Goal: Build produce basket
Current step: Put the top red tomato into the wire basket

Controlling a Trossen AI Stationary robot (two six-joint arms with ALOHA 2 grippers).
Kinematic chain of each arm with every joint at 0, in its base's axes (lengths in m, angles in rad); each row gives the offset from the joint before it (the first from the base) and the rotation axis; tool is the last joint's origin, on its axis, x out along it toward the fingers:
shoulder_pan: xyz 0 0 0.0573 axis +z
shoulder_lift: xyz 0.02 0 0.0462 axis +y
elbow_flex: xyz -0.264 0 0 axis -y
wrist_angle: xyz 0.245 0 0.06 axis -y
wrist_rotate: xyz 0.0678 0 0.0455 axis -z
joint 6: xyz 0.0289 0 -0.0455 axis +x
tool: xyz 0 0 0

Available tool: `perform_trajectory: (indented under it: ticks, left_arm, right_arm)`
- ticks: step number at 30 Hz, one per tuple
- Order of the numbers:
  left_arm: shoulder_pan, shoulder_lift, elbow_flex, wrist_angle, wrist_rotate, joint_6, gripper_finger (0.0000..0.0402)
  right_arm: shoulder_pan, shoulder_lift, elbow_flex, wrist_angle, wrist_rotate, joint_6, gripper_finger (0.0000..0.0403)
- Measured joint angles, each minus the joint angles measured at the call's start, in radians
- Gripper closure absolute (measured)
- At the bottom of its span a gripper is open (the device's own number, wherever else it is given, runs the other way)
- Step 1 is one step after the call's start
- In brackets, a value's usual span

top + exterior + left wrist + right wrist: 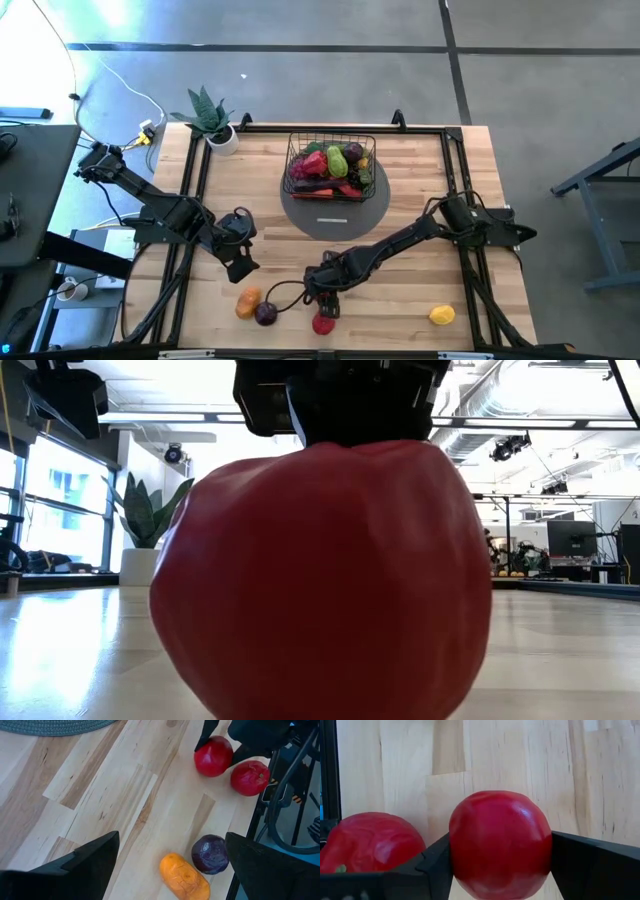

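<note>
Right pincer near the tabletop's front edge, fingers touching both flanks of a round glossy red toy fruit; gripping it, apparently. A second red toy fruit sits just beside. Left pincer open, empty, near the front-left, above an orange ridged toy vegetable and dark purple round one. Yellow piece front-right. Black wire-grid basket, already partly filled, sits on a grey round disc toward the back edge.

Risk: smooth round fruit may squirt out or nudge its neighbour off the front edge. Low view blocked by red fruit; contact with the tabletop is unclear.
</note>
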Motion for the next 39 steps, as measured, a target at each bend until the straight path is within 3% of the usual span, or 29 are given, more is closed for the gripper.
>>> perform_trajectory:
  ticks: [10, 22, 30, 39]
  left_arm:
    - [0.0, 0.0, 0.0, 0.0, 0.0, 0.0, 0.0048]
    - [0.0, 0.0, 0.0, 0.001, 0.0, 0.007, 0.0048]
    - [0.0, 0.0, 0.0, 0.002, -0.004, 0.026, 0.0048]
    - [0.0, 0.0, 0.0, 0.001, -0.094, 0.027, 0.0048]
  right_arm:
    - [-0.002, -0.01, -0.003, -0.009, 0.009, 0.028, 0.0169]
    - [-0.041, -0.092, -0.006, -0.02, 0.154, 0.092, 0.0169]
    - [-0.132, -0.177, -0.005, -0.021, 0.215, 0.077, 0.0169]
    - [-0.29, -0.285, -0.004, -0.007, 0.27, -0.032, 0.0169]
